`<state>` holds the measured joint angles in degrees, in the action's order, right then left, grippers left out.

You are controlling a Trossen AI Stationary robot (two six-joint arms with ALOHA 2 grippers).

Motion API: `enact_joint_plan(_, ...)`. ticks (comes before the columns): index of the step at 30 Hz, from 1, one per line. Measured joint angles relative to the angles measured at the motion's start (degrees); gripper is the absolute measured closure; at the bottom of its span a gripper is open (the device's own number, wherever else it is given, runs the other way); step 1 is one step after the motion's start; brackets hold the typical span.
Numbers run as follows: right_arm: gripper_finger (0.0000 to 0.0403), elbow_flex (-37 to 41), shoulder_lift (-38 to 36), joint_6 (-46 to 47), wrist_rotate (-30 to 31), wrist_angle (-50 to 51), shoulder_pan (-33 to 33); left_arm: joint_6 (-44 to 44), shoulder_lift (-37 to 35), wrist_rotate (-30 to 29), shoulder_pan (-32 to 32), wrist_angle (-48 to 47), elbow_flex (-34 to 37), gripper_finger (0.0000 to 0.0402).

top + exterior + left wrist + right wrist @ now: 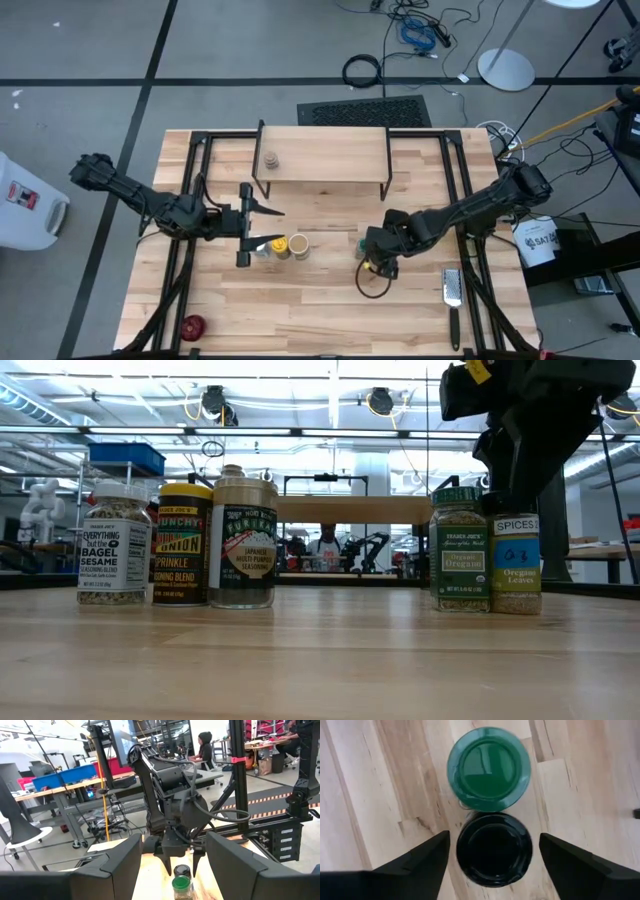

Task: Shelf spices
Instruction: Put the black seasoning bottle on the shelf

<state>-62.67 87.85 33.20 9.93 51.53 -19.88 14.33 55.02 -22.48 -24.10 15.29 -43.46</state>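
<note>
Dark-lidded jar [494, 847] between right fingers [412, 865] spread apart, untouched, green-lidded jar [488, 768] just beyond

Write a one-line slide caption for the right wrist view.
Right gripper poised open above the black-lidded jar, which touches the green-lidded jar on the wooden table.

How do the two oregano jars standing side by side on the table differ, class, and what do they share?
The green-lidded jar has a dark green label; the dark-lidded jar has a white, blue and green one. The green-lidded jar stands slightly taller. The right end effector straddles the dark-lidded jar from above, while the green-lidded jar sits just beyond it. Both stand upright and hold oregano.
</note>
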Motion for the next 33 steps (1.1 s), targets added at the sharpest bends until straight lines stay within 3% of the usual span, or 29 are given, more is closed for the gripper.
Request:
enact_joint_plan(10,0.0216,0.0,-0.03,2.13,-1.26,-0.23,0.0,-0.07,0.13,-0.09,0.0,-0.02,0.0,0.0173)
enact_joint_plan(23,0.0204,-0.05,-0.26,4.3,-3.01,-0.24,-0.09,-0.94,0.65,-0.33,0.04,-0.14,0.0,0.0173)
enact_joint_plan(33,0.0208,-5.61,-0.26,4.32,-4.39,4.07,-0.13,-4.48,6.25,-0.38,2.39,1.18,0.0,0.0173)
